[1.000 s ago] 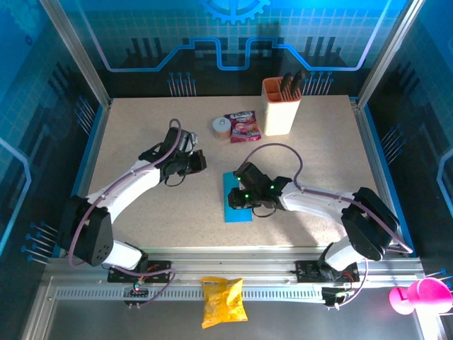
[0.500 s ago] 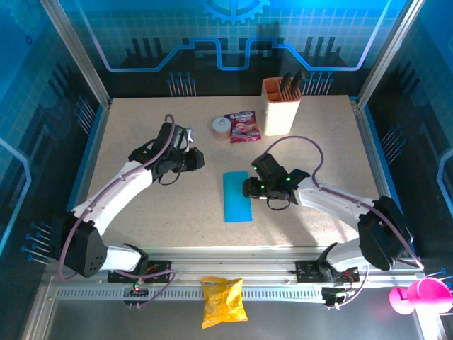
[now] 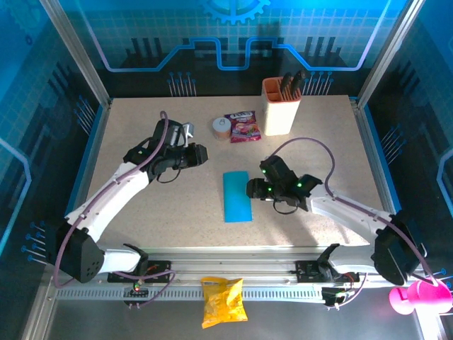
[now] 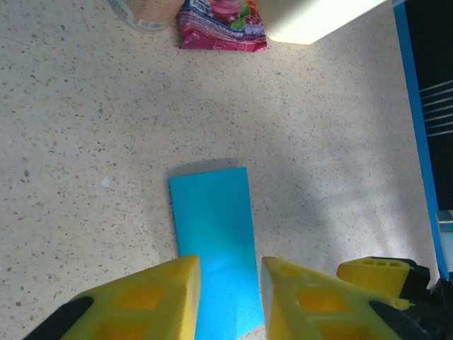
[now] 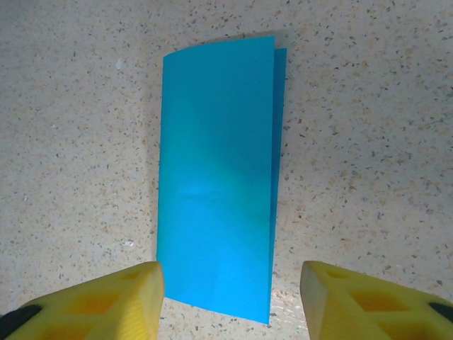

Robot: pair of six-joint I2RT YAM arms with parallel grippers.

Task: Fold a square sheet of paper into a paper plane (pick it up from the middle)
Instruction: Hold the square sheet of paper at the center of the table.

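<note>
The cyan-blue sheet of paper (image 3: 236,196) lies flat mid-table, folded in half into a tall narrow rectangle. The right wrist view shows its two layers (image 5: 216,177) slightly offset along the right edge. My right gripper (image 3: 252,190) hovers just right of the paper, open (image 5: 232,301), its yellow fingers (image 5: 106,304) straddling the paper's near end without touching it. My left gripper (image 3: 199,156) is up and to the left of the sheet, apart from it, open (image 4: 230,287), with the paper (image 4: 216,234) on the table seen through the gap. Neither holds anything.
A red-purple snack packet (image 3: 243,126) and a small can (image 3: 221,127) lie at the back, next to an orange-beige knife holder (image 3: 281,106). A yellow crisp bag (image 3: 223,301) sits on the rail in front. A pink object (image 3: 417,296) is at the lower right.
My right gripper has drawn back to the right, off the paper it was covering, leaving the folded sheet flat. The left gripper shifted slightly up and right.
</note>
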